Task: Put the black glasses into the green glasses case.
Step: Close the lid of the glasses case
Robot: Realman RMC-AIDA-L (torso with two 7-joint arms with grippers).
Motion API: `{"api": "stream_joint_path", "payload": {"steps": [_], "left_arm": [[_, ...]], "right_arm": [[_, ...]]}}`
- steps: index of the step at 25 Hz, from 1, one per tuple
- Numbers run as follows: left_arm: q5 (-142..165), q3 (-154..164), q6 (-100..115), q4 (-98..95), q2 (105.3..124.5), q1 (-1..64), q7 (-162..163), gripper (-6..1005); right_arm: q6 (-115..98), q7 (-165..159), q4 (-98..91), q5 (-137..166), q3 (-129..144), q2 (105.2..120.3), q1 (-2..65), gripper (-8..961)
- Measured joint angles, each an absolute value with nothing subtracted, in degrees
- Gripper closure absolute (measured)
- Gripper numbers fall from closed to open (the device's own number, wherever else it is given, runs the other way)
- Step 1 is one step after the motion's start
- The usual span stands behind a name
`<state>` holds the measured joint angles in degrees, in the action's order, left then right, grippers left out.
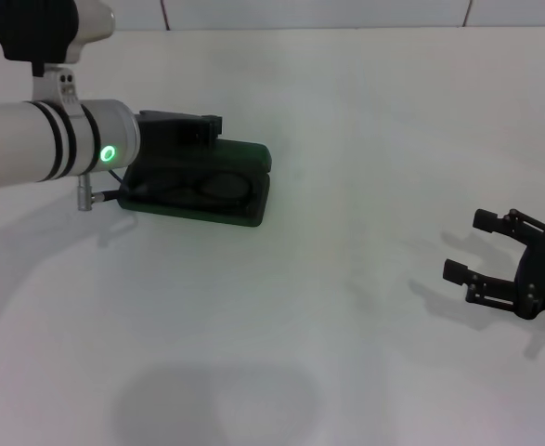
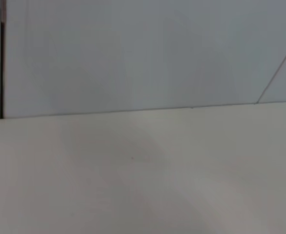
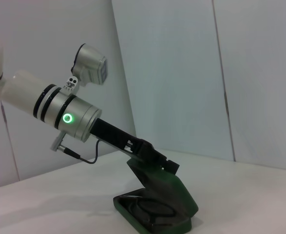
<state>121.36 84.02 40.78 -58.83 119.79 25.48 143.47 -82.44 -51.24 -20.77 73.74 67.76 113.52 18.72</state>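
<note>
- Seeing the black glasses [image 1: 212, 189] already inside the green glasses case [image 1: 240, 212], upper left of frame.
- My left end effector [image 3: 155, 158] grasps the half-lowered lid; closing remains, I judge.
- Right end effector [image 1: 472, 246] rests released, lower right.

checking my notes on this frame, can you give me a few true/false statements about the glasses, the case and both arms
1. The black glasses lie inside the green glasses case. True.
2. The case is fully shut. False: its lid stands partly raised.
3. The left tool is at the case's lid. True.
4. The right tool holds the glasses. False: it sits open and empty above the white table, far from the case.
5. The case stands on the robot's right. False: it is on the left side, by the left arm.
</note>
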Motion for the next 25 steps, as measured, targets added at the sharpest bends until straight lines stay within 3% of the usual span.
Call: {"api": "stream_joint_path", "payload": {"steps": [25], "left_arm": [[121.4, 80.0, 44.1, -58.2, 119.7, 24.4, 143.2, 877]], "right_arm": [[-82.3, -51.2, -20.8, 73.7, 67.8, 113.73, 19.2, 79]]}}
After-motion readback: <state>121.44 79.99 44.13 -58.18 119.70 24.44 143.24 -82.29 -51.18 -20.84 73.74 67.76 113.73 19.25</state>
